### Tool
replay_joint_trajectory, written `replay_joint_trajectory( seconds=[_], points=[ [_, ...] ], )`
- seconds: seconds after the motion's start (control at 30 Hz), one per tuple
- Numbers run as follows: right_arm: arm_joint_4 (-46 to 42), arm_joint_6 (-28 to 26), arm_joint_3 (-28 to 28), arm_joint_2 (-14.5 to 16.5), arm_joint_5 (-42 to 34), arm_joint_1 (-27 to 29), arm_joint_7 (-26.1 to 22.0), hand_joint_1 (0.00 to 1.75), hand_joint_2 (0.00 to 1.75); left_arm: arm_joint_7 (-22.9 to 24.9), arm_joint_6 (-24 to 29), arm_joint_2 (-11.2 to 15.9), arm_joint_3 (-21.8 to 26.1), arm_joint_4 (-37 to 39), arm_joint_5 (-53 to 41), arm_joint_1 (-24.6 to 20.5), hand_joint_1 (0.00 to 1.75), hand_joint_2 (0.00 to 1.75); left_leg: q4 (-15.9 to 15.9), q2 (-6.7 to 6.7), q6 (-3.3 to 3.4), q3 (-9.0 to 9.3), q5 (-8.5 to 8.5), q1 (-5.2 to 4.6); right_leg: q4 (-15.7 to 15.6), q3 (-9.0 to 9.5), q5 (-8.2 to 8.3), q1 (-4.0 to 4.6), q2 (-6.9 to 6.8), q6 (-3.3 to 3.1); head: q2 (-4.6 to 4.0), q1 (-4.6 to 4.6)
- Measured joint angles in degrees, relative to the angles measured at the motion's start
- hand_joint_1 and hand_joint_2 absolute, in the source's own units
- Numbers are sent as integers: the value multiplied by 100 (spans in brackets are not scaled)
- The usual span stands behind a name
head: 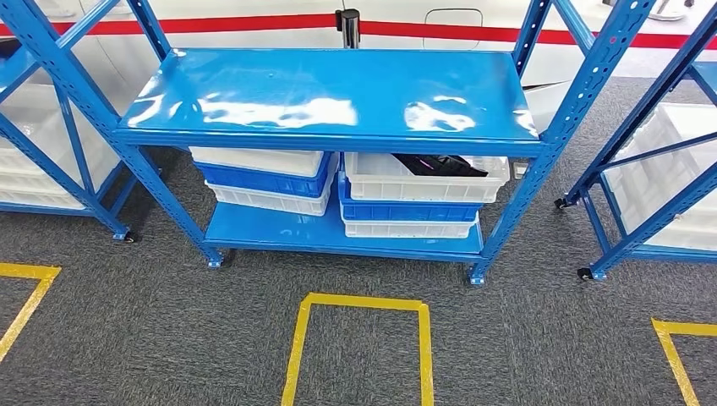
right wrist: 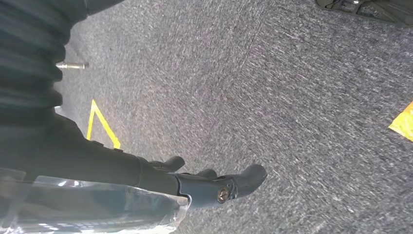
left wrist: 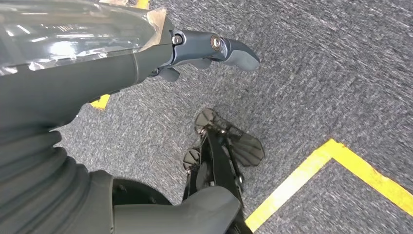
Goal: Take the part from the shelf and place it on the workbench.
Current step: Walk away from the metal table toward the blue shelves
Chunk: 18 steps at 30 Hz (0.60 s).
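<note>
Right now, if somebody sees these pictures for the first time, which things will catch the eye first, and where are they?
The glossy blue metal shelf rack stands straight ahead on the grey carpet, its top board bare and shining. On its lower board sit stacked white and blue plastic crates, and a black part lies in the top right crate. Nearer, a yellow tape outline marks the floor before the rack.

top shelf (head: pixel 338 93) bare and open from above, lower crates (head: pixel 423 178) boxed in under it, narrow gap, uprights (head: pixel 583 93) flank access
</note>
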Motion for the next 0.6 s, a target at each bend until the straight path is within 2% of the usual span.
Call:
replay_joint_trajectory(
  seconds=[0.03, 0.07, 0.13, 0.2, 0.27, 0.33, 0.37, 0.4, 0.47, 0.5, 0.53, 0.57, 0.6],
  points=[
    [0, -2, -21, -1, -15, 8, -17, 0, 175, 3, 1, 0, -9, 0, -12, 6, 0, 175, 142, 5, 0, -81, 4, 3, 1, 0, -1, 6, -3, -3, 0, 0],
    [0, -3, -38, -2, -25, 14, -30, 0, 175, 5, 1, 0, -16, 0, -19, 11, 0, 175, 46, 9, 14, -46, 122, 4, 1, 5, -1, 10, -3, -2, 0, -1],
    [0, -5, -58, 5, -31, 19, -42, 0, 175, 9, 1, 2, -24, 0, -22, 8, 0, 175, -734, 20, 81, 324, 539, -6, -2, 23, -2, 17, 1, 0, 0, -1],
    [0, -7, -67, 18, -32, 17, -45, 0, 175, 10, 1, 7, -35, 0, -25, -9, 0, 175, -1397, 40, 151, 638, 770, -39, -2, 25, -11, 48, 3, 22, 0, 3],
    [0, -9, -71, 29, -32, 18, -46, 0, 175, 11, 1, 11, -52, 0, -26, -11, 0, 175, -1526, 44, 193, 682, 773, -77, -14, 20, -13, 65, -3, 73, 0, 4],
    [0, -13, -74, 34, -33, 18, -49, 0, 175, 13, 13, 12, -70, 0, -40, -3, 0, 175, -1596, 36, 257, 712, 824, -73, -2, 12, -25, 68, -9, 130, 0, 7],
    [0, -15, -79, 34, -37, 18, -54, 0, 175, 13, 22, 11, -85, 0, -65, -2, 0, 175, -1642, 36, 293, 733, 858, -62, 97, -33, -87, 72, -5, 139, 0, 13],
    [0, -17, -87, 30, -44, 18, -61, 0, 175, 14, 34, 11, -103, -1, -95, -3, 0, 175, -1685, 37, 320, 754, 890, -49, 314, -134, -205, 79, 1, 127, 0, 22],
    [0, -17, -119, 23, -69, 23, -89, 0, 175, 15, 46, 10, -134, -1, -150, -4, 0, 175, -1702, 37, 343, 755, 905, -49, 1071, -496, -550, 74, 15, 85, 0, 36],
    [0, -17, -137, 22, -83, 28, -105, 0, 175, 15, 49, 11, -142, -1, -164, -2, 0, 175, -1699, 32, 344, 752, 903, -55, 1434, -677, -677, 71, 17, 88, 0, 40],
    [0, -17, -154, 21, -93, 35, -124, 0, 175, 16, 49, 11, -148, 0, -175, 0, 0, 175, -1696, 25, 344, 751, 901, -59, 1638, -785, -724, 68, 17, 114, 0, 40],
    [0, -17, -165, 20, -98, 41, -139, 0, 175, 16, 49, 10, -152, 0, -182, 1, 0, 175, -1692, 14, 339, 753, 898, -59, 1597, -773, -665, 64, 17, 161, 0, 42],
    [0, -17, -173, 18, -102, 45, -151, 0, 175, 16, 49, 9, -156, 0, -186, 2, 0, 175, -1685, 1, 329, 760, 891, -57, 1311, -639, -520, 57, 17, 216, 0, 43]
  ],
)
